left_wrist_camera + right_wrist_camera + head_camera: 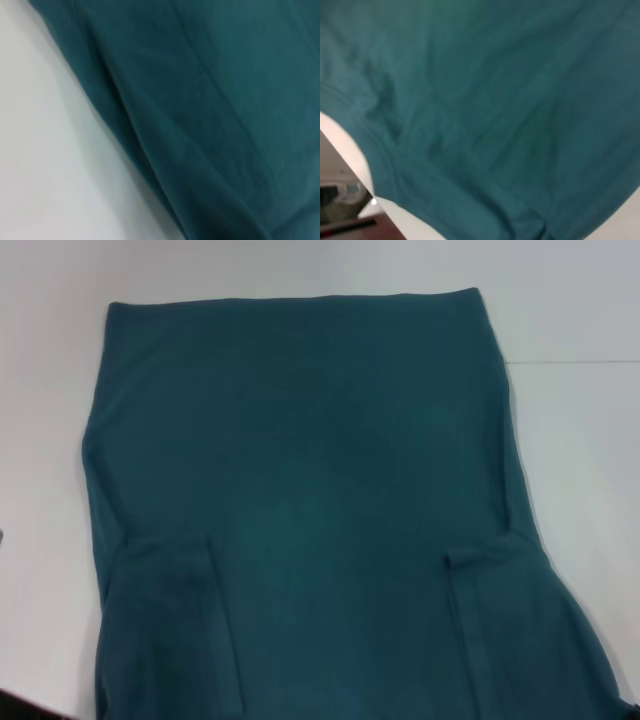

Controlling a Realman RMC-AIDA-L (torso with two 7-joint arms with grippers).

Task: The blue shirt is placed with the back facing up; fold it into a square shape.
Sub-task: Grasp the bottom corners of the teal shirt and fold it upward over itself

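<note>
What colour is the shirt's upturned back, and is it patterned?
Plain dark teal-blue shirt, no pattern; clearest in head view.

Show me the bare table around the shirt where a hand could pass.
The shirt fills the middle of the table and runs off the near edge. Bare strips: beyond its far hem, along its left edge, and a wider one along its right edge. The near corners are crowded, where both sleeves are folded in. Neither tool is in view.

Bare white table [570, 300] borders the flat blue shirt [300, 470] left, right and beyond.
</note>
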